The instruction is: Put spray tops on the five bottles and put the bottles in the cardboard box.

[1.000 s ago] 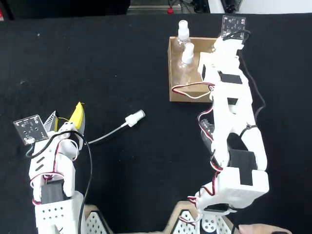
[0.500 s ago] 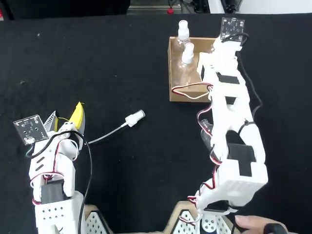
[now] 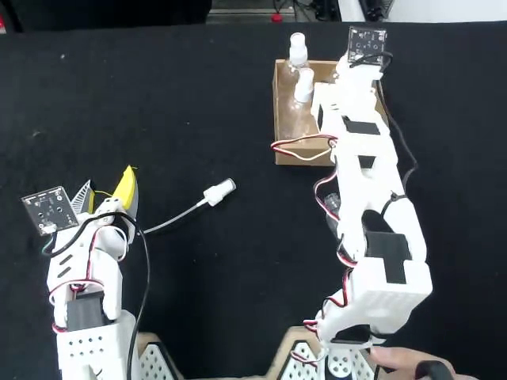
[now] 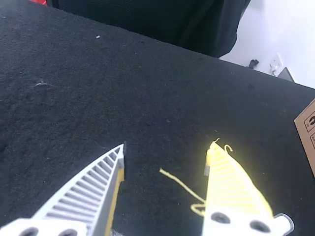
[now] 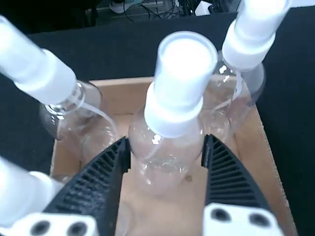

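Right arm point(image 3: 372, 206) has swung slightly left over the box point(image 3: 297, 150). Near: left hand point(image 4: 168, 145) hovers above the bench point(image 3: 198, 95), jaws apart. Mid-bench: loose spray top point(image 3: 219, 191) with its tube. Far: right hand point(image 5: 166, 141) clamped on a capped bottle point(image 5: 172, 113) standing in the box, other capped bottles point(image 5: 49, 83) just beside it.

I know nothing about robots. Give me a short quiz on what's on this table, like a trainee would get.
1. Where does the loose spray top lie? A in the cardboard box; B on the table; C in a gripper.
2. True or false: the left gripper is shut on it.
3. Fill in: the right gripper straddles a ___ in the cardboard box.
Key: 1 B; 2 false; 3 bottle.
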You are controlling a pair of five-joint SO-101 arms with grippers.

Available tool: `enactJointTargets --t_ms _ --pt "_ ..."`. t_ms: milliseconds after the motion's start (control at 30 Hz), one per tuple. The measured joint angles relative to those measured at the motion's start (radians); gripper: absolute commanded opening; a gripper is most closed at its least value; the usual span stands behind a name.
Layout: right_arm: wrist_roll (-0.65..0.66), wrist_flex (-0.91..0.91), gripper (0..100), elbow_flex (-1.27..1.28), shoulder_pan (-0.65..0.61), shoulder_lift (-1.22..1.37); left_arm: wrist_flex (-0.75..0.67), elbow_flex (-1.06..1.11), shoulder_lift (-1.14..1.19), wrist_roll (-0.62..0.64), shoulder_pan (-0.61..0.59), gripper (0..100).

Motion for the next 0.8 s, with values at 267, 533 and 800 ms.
enactJointTargets --t_ms 267,533,800 --pt "0.000 0.000 18.8 0.000 -0.002 0.000 0.000 0.000 0.000 0.000 0.000 26" --pt "0.000 0.000 18.8 -0.071 -0.002 0.054 0.000 0.000 0.000 0.000 0.000 26" --pt "0.000 0.000 19.0 -0.091 -0.002 0.075 0.000 0.000 0.000 0.000 0.000 26"
